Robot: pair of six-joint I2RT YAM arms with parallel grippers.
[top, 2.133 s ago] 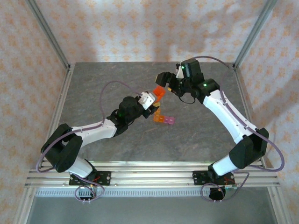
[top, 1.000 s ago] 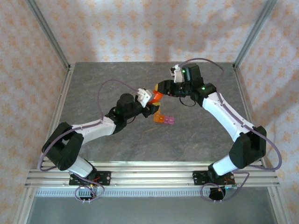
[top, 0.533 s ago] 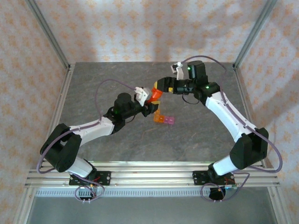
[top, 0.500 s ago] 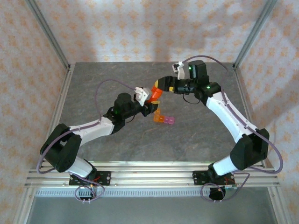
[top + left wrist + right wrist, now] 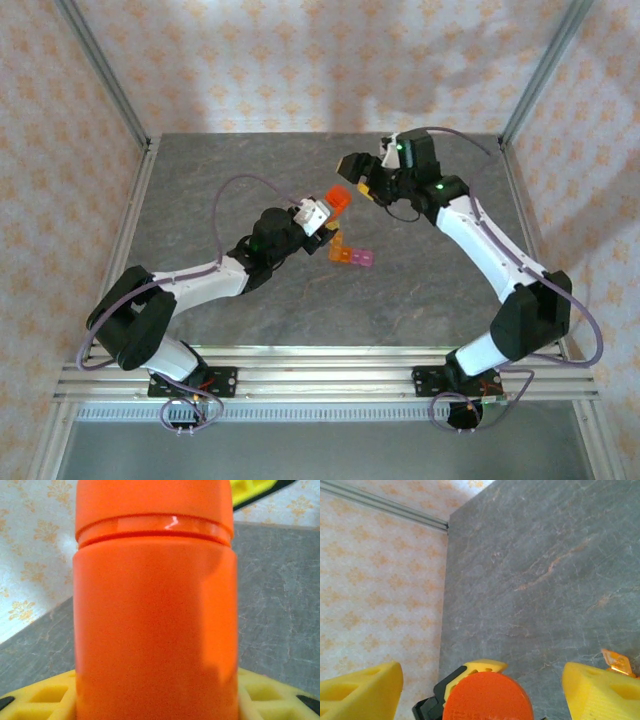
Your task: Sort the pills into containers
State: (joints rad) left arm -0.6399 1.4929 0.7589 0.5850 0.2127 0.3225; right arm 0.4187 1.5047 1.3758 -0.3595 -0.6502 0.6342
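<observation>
**Capped bottle faces my open right end effector**

The counter is grey veined stone. My left end effector grips the smooth orange-red cylindrical bottle, whose long axis points roughly at my right end effector. That one is open and apart from the bottle. The round cap lies dead ahead, centred between its yellow fingers. The containers, tiny translucent orange and magenta boxes, rest just below the left end effector.
</observation>
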